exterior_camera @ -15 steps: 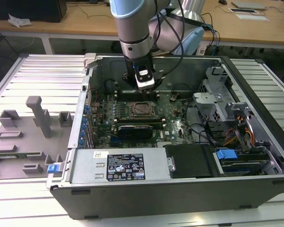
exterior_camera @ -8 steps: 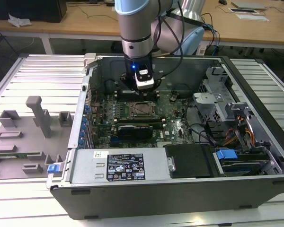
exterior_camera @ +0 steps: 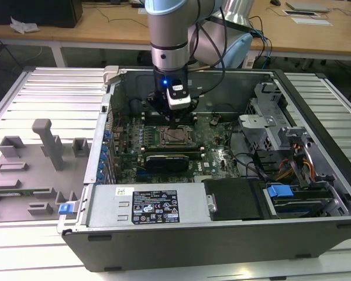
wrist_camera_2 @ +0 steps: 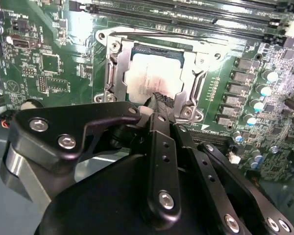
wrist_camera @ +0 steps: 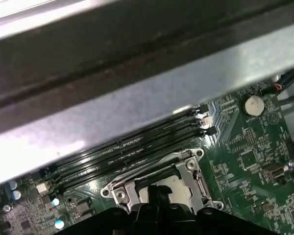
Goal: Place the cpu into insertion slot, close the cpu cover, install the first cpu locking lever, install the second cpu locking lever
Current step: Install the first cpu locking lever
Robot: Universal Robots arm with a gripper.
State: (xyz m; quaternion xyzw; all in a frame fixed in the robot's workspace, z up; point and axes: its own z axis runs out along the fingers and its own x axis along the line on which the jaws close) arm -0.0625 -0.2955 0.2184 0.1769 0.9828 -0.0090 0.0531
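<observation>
The cpu (wrist_camera_2: 157,73), a pale silvery square, lies flat in the insertion slot, whose dark rim (wrist_camera_2: 152,48) shows along one edge. The grey metal cpu cover (wrist_camera_2: 115,68) lies down around it as a frame. Thin lever rods (wrist_camera_2: 198,83) run along the frame's sides. My gripper (wrist_camera_2: 159,102) hangs just above the edge of the cover with its black fingers pressed together and nothing between them. In the exterior view the gripper (exterior_camera: 176,124) stands straight over the cpu (exterior_camera: 176,138) in the open computer case. The first wrist view shows the fingertips (wrist_camera: 156,193) over the cpu (wrist_camera: 169,183).
Long black memory slots (wrist_camera_2: 186,10) lie beside the socket, and capacitors (wrist_camera_2: 264,90) stand on the other side. The case wall (wrist_camera: 137,98) rises close behind. A long black block (exterior_camera: 167,159), the power supply (exterior_camera: 146,205) and a drive cage with cables (exterior_camera: 292,152) crowd the case.
</observation>
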